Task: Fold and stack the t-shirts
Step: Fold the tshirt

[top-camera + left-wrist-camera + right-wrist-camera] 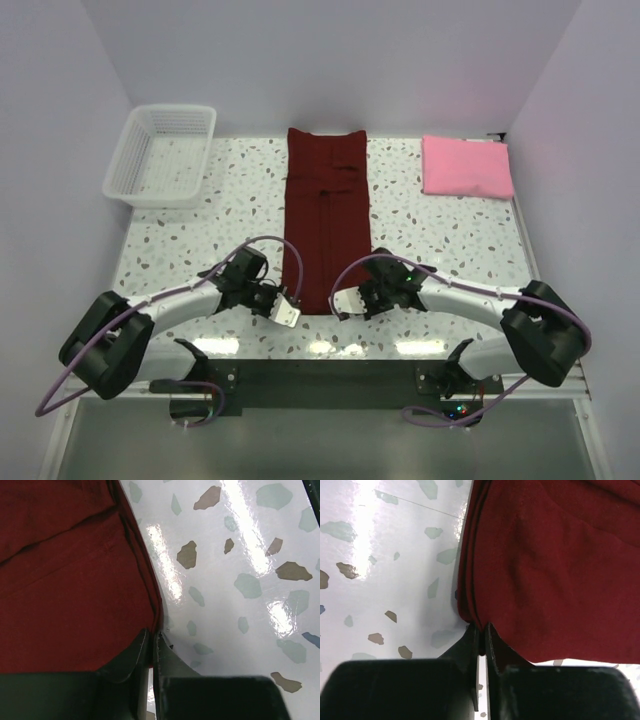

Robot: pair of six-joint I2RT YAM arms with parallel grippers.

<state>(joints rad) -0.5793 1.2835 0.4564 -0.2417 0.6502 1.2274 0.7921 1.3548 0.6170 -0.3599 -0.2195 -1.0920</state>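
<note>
Left gripper point(151, 632) and right gripper point(481, 627) each clench a near corner of the red t-shirt point(325, 220), a long strip on the tabletop point(450, 230); such thin edge holds may slip in lifting.

no readable text, labels, brands, numbers or signs on anything in any view

High rear overview and two downward wrist close-ups, in common the red t-shirt point(325, 225).

Pale lilac walls point(300, 60) enclose a glossy speckled terrazzo table point(440, 230).
</note>
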